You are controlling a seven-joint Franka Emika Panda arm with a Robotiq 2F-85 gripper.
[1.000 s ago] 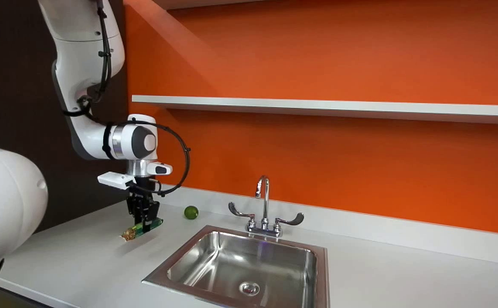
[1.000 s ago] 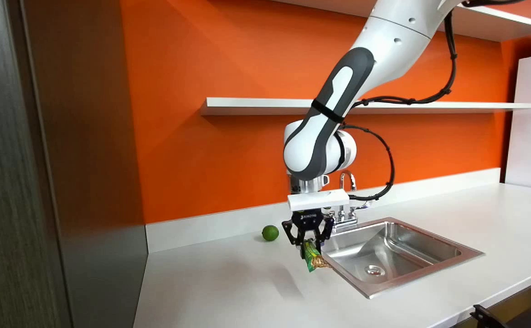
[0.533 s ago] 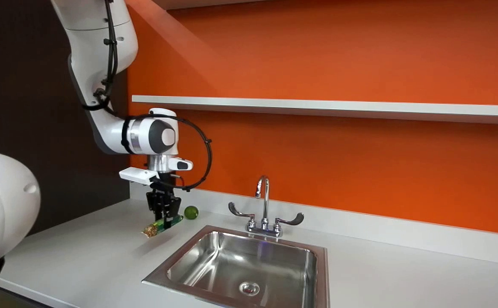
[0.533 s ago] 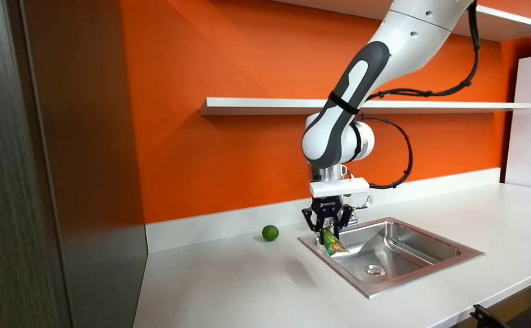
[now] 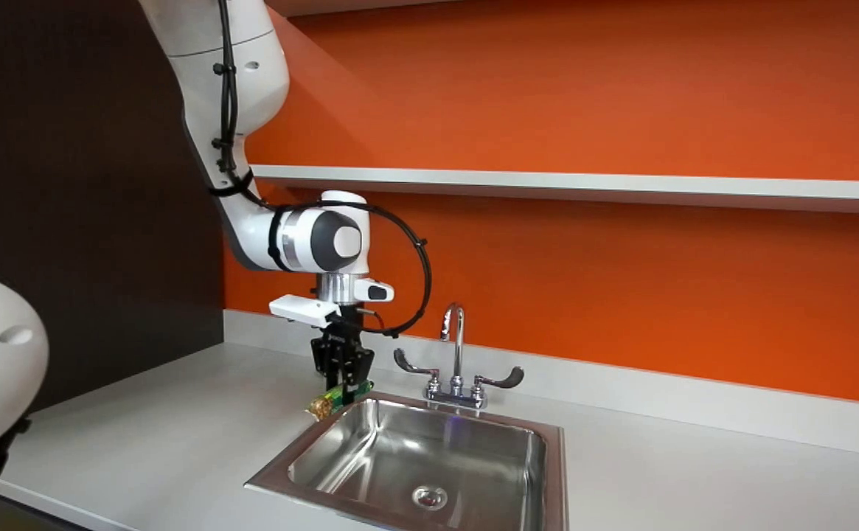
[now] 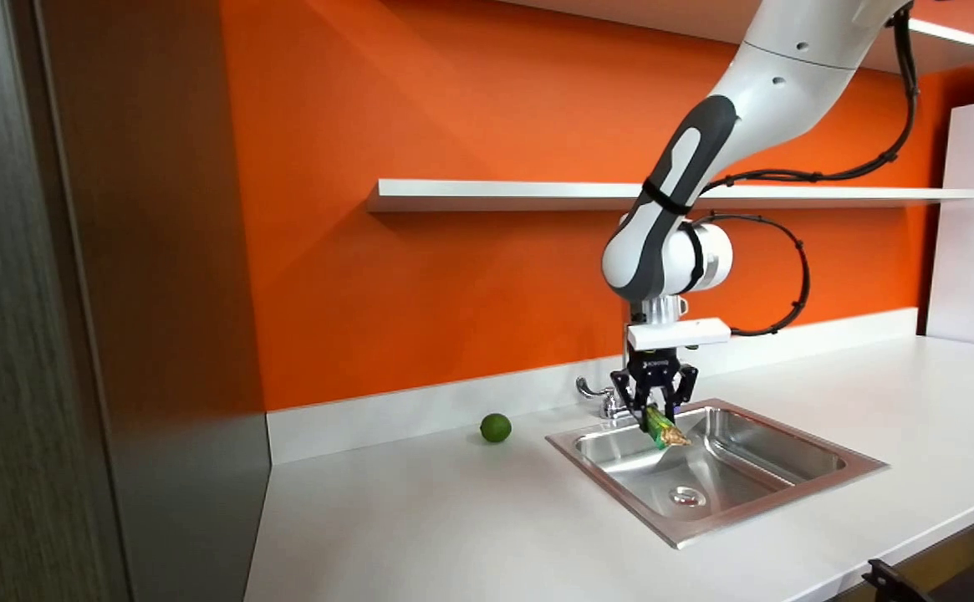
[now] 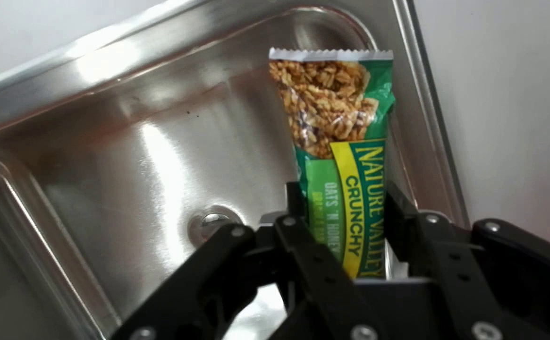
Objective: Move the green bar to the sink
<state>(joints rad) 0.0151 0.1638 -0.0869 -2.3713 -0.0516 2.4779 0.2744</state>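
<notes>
Claw (image 7: 344, 203), one; pinching, its fingers against both long edges of the green bar (image 7: 338, 146).

Green bar, one; film wrapper, crimped white end seal. Place: between the claw's fingers, held aloft; seen from the wrist it overlaps a corner and side rim of the sink (image 7: 409, 94). Handling (judged): light, stiff along its length, brittle inside, so liable to crumble under a hard squeeze; film probably slick. Best hold: across the width near mid-length, much as the claw has it; the end seal looks too flimsy to grip. Lettering: "NATURE VALLEY", the brand, on dark green; "CRUNCHY" on a yellow band; "OATS 'N HONEY" on light green, a smaller line beside it not fully legible. Picture of oat clusters toward the seal.

Sink, one; stainless, rectangular, below the claw; no lettering made out. Drain (image 7: 214, 223), one; lower than the claw, off to one side.

Faucet (image 5: 457, 369), one; chrome, two-handled, beyond the claw at the back of the sink.

Small green ball (image 6: 496, 427), one; lime-like, on the worktop (image 6: 420, 518), well apart from the claw.

Shelf (image 5: 584, 181), white, long; on the orange wall (image 6: 420, 318), higher than the claw. No marking legible.
</notes>
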